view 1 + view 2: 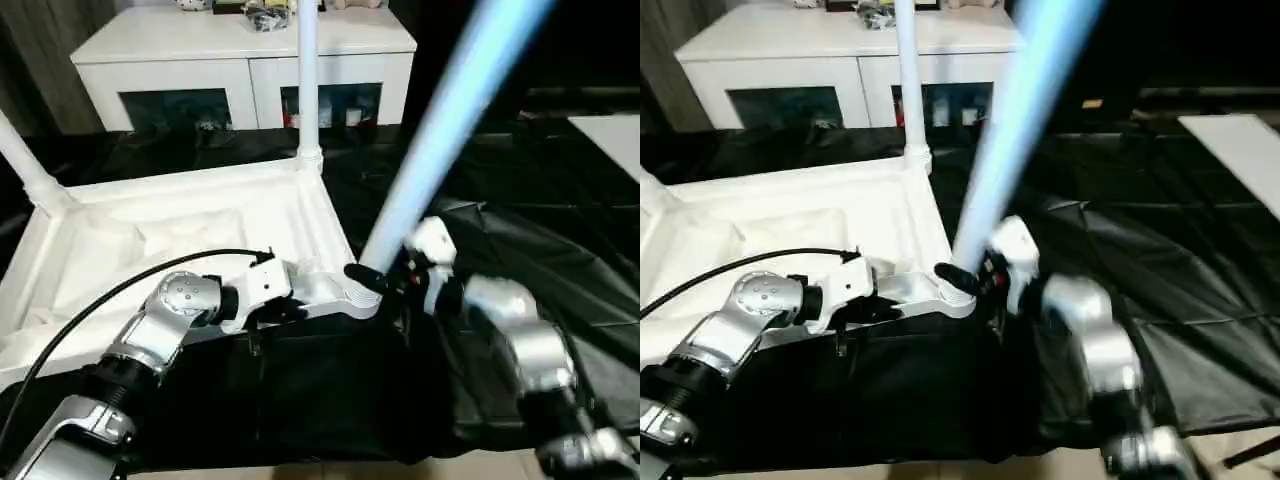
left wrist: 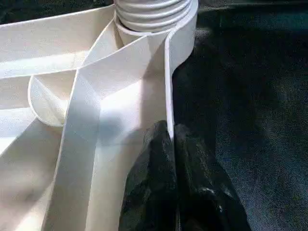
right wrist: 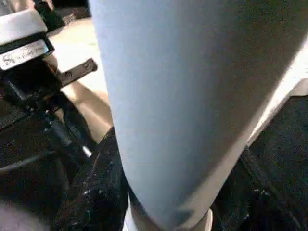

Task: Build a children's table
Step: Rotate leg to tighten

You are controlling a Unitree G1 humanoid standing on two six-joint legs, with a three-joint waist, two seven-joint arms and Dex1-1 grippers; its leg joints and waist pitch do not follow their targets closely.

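Observation:
The white tabletop (image 1: 150, 230) lies upside down on a black cloth, ribs facing up. One white leg (image 1: 307, 80) stands upright in its far right corner socket, and another leg (image 1: 25, 160) rises from the far left corner. My left gripper (image 2: 171, 130) is shut on the tabletop's thin rim close to the near right corner socket (image 1: 345, 295). My right gripper (image 1: 385, 278) is closed around the lower end of a third leg (image 1: 440, 130). This leg leans up and to the right, with its base at that socket. The right wrist view has this leg (image 3: 183, 96) between the black fingers (image 3: 96, 192).
A white cabinet (image 1: 250, 60) with dark glass doors stands behind the work. A flat white board (image 1: 610, 135) lies at the far right. The black cloth (image 1: 520, 230) covers the surface around the tabletop. A black cable (image 1: 100, 295) runs along my left arm.

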